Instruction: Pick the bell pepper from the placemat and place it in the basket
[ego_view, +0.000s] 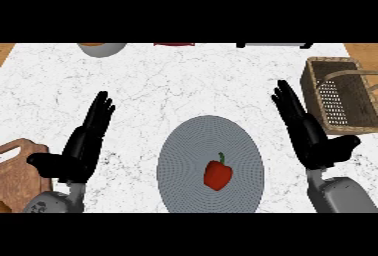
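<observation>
A red bell pepper (218, 174) with a green stem lies on a round grey placemat (210, 135) at the lower middle of the white marble counter. A woven wicker basket (323, 95) with an arched handle stands at the right edge. My right hand (306, 131) is open, fingers straight and pointing away, between the placemat and the basket, apart from the pepper. Left of the placemat, my left hand (85, 140) is open too, fingers straight, holding nothing.
A wooden cutting board (18, 172) lies at the lower left edge beside my left forearm. A grey bowl (101, 48) sits at the far left back. A red item (174, 44) and a metal tray (273, 45) peek in along the back edge.
</observation>
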